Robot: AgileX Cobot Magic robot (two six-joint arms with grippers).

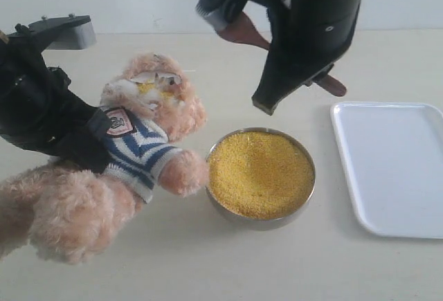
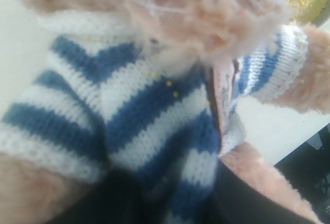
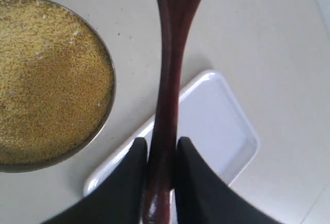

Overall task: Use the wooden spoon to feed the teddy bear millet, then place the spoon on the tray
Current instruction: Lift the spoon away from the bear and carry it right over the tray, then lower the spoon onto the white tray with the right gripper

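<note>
Yellow grains on the muzzle of the teddy bear (image 1: pixel 138 142) suggest feeding is done (the left gripper (image 1: pixel 86 142) clamps its torso), while the right gripper (image 3: pixel 161 144) pinches the wooden spoon (image 1: pixel 242 31) by its handle, aloft between millet (image 1: pixel 259 173) and tray (image 1: pixel 387 169), only the placing left.

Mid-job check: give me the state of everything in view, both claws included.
teddy bear: leaning back, gripped, yellow grains on its face
left claw: shut on the teddy bear
wooden spoon: held in the air
right claw: shut on the wooden spoon's handle
millet: fills the bowl
tray: flat on the table, nothing on it
</note>
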